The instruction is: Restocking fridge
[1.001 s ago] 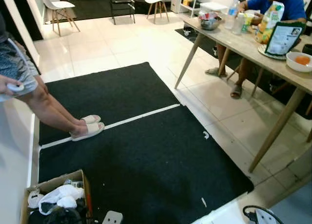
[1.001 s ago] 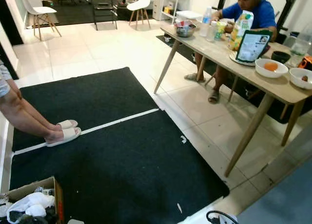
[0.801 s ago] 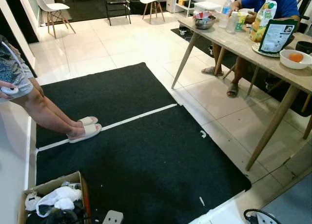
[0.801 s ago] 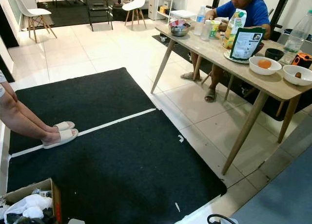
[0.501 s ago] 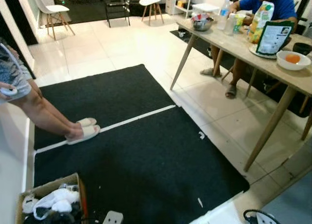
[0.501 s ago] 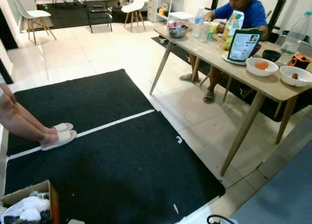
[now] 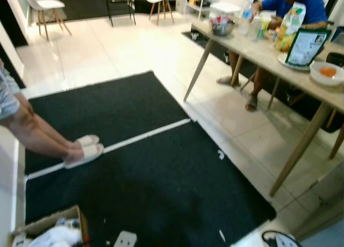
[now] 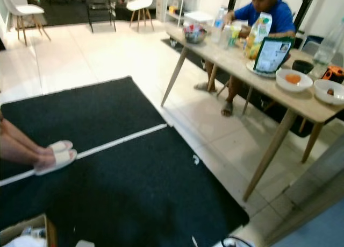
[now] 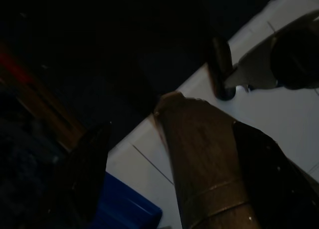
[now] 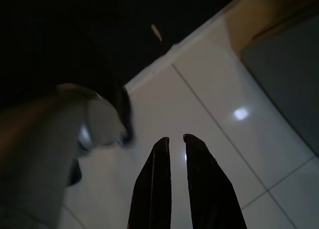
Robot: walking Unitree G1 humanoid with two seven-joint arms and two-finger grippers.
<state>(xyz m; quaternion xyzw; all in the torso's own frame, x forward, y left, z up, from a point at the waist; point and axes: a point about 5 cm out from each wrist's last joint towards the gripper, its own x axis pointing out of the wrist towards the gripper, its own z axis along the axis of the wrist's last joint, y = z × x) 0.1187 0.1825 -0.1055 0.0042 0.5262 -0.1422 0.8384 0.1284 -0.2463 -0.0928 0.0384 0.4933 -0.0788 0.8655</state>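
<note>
The view has swung rightward: the long wooden table now sits nearer two o'clock. No fridge yet; right pincer hangs narrow, empty; left pincer's state unclear.

Both eye views look forward and down from head height, sharing the black mat and worktop; each wrist view looks down, close above white floor tiles at the mat's edge.
</note>
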